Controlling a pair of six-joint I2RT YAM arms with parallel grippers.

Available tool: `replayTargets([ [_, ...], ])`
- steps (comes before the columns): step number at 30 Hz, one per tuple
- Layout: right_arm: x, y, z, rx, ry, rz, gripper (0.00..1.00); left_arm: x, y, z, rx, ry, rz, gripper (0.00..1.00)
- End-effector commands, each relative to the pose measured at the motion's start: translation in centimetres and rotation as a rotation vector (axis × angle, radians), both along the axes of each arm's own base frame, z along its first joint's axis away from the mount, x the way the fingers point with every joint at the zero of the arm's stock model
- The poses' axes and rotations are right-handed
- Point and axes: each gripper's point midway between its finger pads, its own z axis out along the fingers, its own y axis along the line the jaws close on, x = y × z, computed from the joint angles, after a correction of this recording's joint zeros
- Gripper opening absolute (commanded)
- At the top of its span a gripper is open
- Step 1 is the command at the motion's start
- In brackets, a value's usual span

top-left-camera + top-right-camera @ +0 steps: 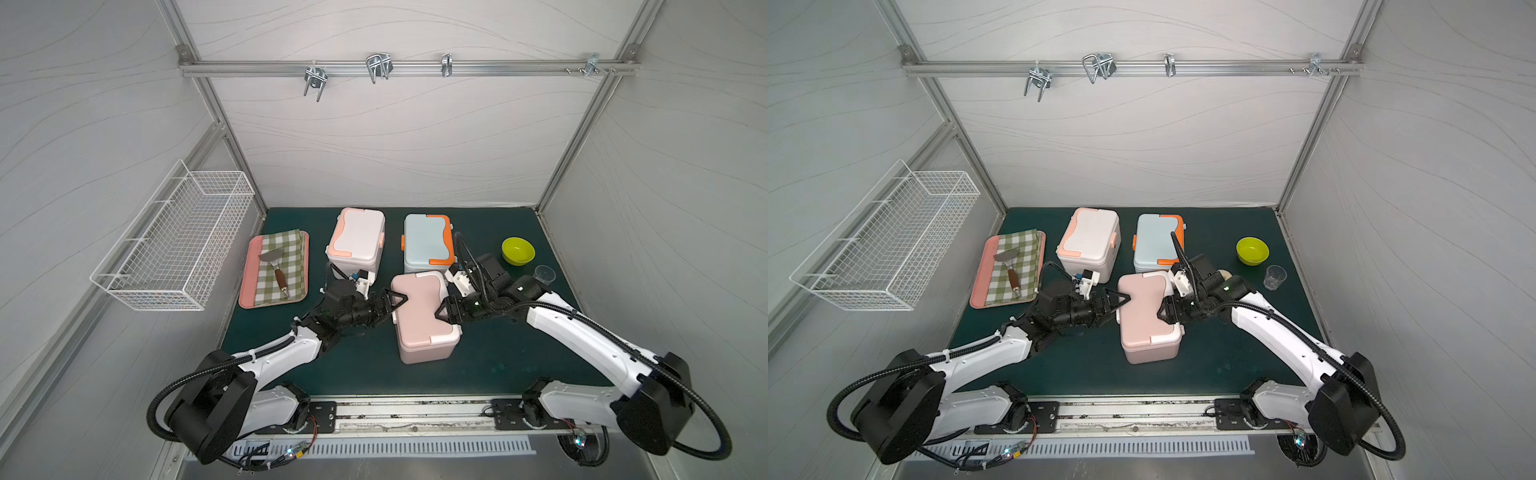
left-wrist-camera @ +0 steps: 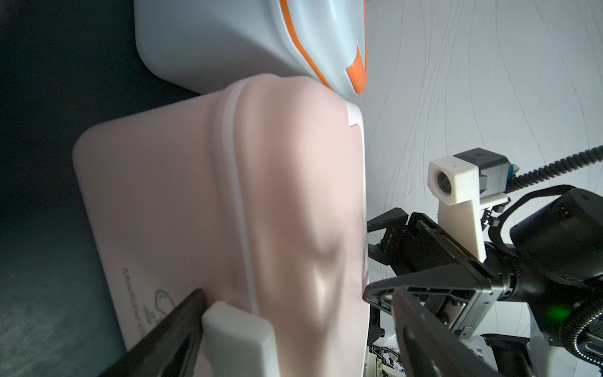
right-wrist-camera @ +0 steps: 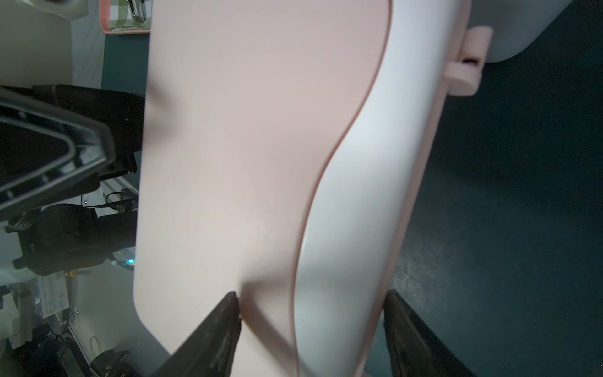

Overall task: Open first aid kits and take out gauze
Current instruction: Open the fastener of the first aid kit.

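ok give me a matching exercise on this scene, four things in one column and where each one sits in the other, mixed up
Things
1. pink plastic box with white trim
2. light blue plastic box with orange trim
3. metal spatula with wooden handle
4. lime green round bowl

Places
A. lying on the green-and-white checked cloth
B. between the left gripper and right gripper
C. beside the clear plastic cup
D. just behind the pink box, lid shut

Pairs: 1-B, 2-D, 3-A, 4-C

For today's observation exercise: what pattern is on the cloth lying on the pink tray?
Green-and-white checks; the cloth shows best in a top view.
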Motion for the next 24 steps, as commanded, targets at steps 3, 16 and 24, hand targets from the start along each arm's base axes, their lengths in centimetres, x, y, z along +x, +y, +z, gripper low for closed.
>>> replayTargets([
  [3, 0.0, -1.9, -0.2, -0.187, -0.058, -0.035, 0.81, -0.5, -0.9, 3.1, -0.106, -0.06, -0.049, 0.9],
  [16, -2.1, 2.7, 1.4, -0.154, -0.075, 0.112, 0.67, -0.9, -1.1, 1.6, -0.138, -0.034, -0.067, 0.9],
  [24, -2.4, 2.9, -1.1, -0.217, -0.019, 0.112, 0.51, -1.3, -1.3, 2.6, -0.194, -0.06, -0.098, 0.83],
])
